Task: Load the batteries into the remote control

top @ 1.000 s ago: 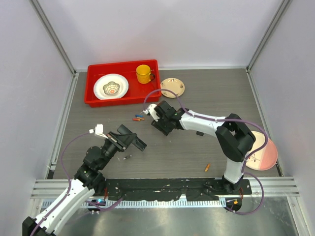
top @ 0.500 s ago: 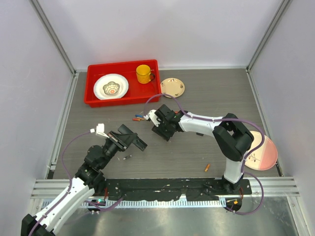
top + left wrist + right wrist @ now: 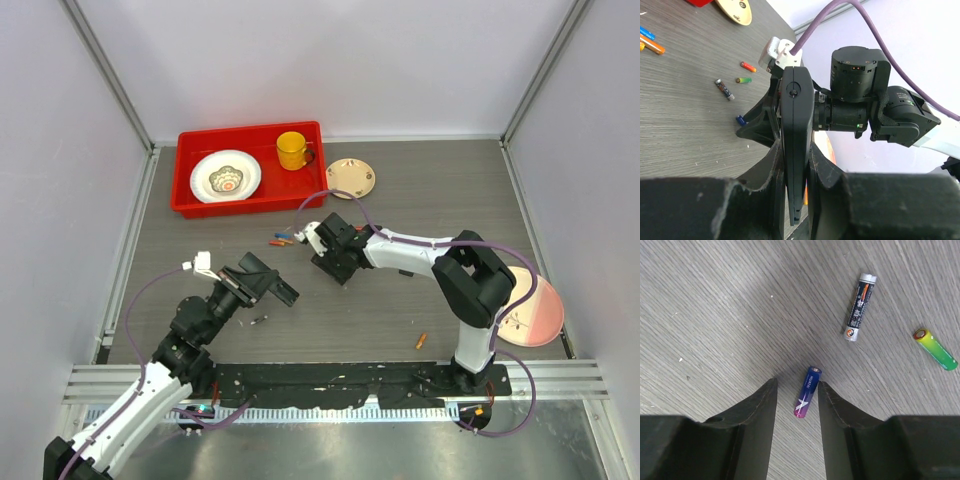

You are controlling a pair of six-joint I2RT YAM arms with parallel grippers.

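My left gripper (image 3: 795,152) is shut on the remote control (image 3: 793,115), a slim black bar held edge-on above the table; from above the remote control (image 3: 278,289) sticks out of that gripper (image 3: 262,283). My right gripper (image 3: 796,386) is open and low over the table, its fingers on either side of a purple-blue battery (image 3: 807,391) lying flat. The right finger (image 3: 832,400) is at the battery's end and a gap shows on the left. A black battery (image 3: 858,307) and a green-yellow one (image 3: 935,349) lie beyond. Seen from above, the right gripper (image 3: 333,268) is at mid-table.
More batteries (image 3: 282,240) lie left of the right gripper, and an orange one (image 3: 421,341) is near the front. A red tray (image 3: 190,200) with a plate (image 3: 226,176) and yellow mug (image 3: 292,150) is at the back left. A beige saucer (image 3: 351,177) and a pink plate (image 3: 535,310) are also there.
The right gripper has shifted slightly toward the front, and its jaws have narrowed. The left arm and remote control have not moved.
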